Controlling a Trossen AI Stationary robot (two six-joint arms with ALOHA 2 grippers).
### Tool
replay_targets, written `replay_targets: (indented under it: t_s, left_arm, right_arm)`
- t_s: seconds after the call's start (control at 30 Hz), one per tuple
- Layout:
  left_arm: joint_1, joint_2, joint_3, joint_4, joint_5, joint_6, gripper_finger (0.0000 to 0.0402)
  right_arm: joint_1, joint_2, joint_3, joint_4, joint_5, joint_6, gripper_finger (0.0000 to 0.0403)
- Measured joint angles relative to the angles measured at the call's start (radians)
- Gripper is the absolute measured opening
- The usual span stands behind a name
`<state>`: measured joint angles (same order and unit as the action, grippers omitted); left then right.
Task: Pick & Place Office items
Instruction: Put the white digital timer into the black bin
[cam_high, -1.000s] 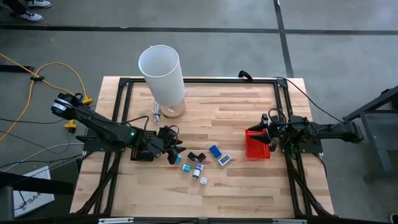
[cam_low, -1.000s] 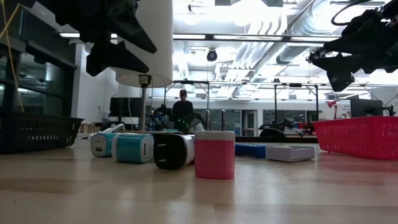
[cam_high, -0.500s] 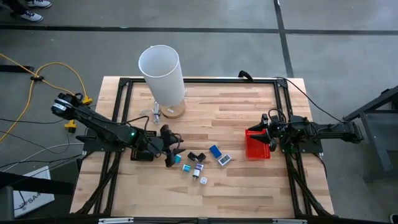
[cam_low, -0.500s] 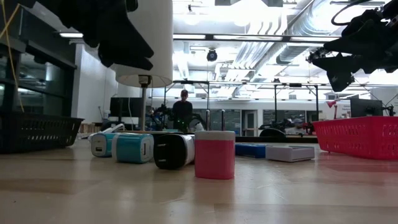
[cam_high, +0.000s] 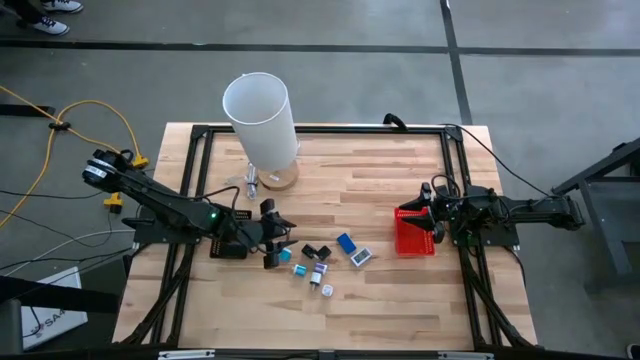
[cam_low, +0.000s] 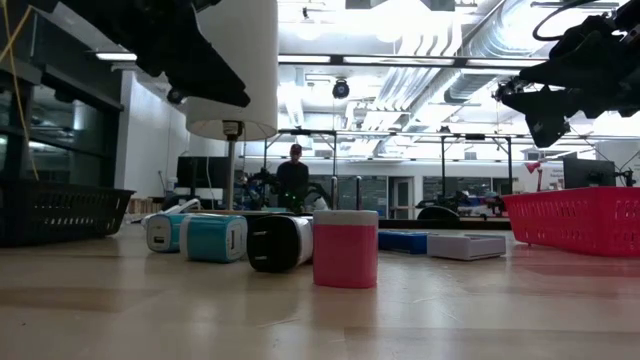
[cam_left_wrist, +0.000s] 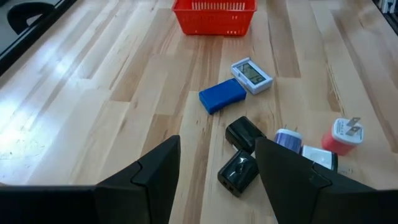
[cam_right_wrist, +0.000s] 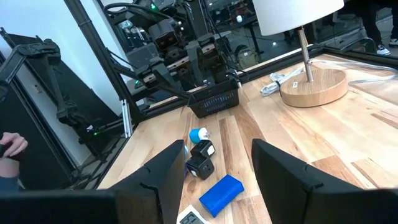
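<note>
Several small office items lie in a cluster on the wooden table: a blue block (cam_high: 345, 243), a white piece with a display (cam_high: 361, 257), two black pieces (cam_high: 316, 251) and a teal piece (cam_high: 299, 270). In the left wrist view the blue block (cam_left_wrist: 222, 96) and the black pieces (cam_left_wrist: 239, 172) lie just ahead of the fingers. My left gripper (cam_high: 279, 245) hovers open above the table at the cluster's left side, slanting down, nothing between its fingers. My right gripper (cam_high: 432, 216) waits open, high over the red basket (cam_high: 415, 237).
A tall white cylinder on a round wooden base (cam_high: 262, 118) stands at the far left centre. A black mesh basket (cam_low: 60, 210) sits by the left arm. The red basket (cam_left_wrist: 214, 15) rests at the table's right side. Bare wood stretches along the near edge (cam_high: 330, 325).
My left gripper has rolled about its own pointing line while staying in the same spot above the table, so its two fingers stand differently turned than before. The items and my right gripper have kept still.
</note>
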<state>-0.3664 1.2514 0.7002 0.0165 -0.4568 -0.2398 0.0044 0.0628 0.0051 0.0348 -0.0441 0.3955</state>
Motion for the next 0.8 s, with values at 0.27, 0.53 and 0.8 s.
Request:
replay_targets:
  t_s: [0.27,0.53,0.8]
  left_arm:
    - [0.0,0.0,0.0,0.0,0.0,-0.001,0.0203]
    - [0.0,0.0,0.0,0.0,0.0,-0.001,0.0203]
    - [0.0,0.0,0.0,0.0,0.0,-0.004,0.0203]
  right_arm:
    - [0.0,0.0,0.0,0.0,0.0,0.0,0.0174]
    - [0.0,0.0,0.0,0.121,-0.112,-0.117,0.0174]
    - [0.0,0.065,0.042,0.206,-0.191,-0.165,0.0174]
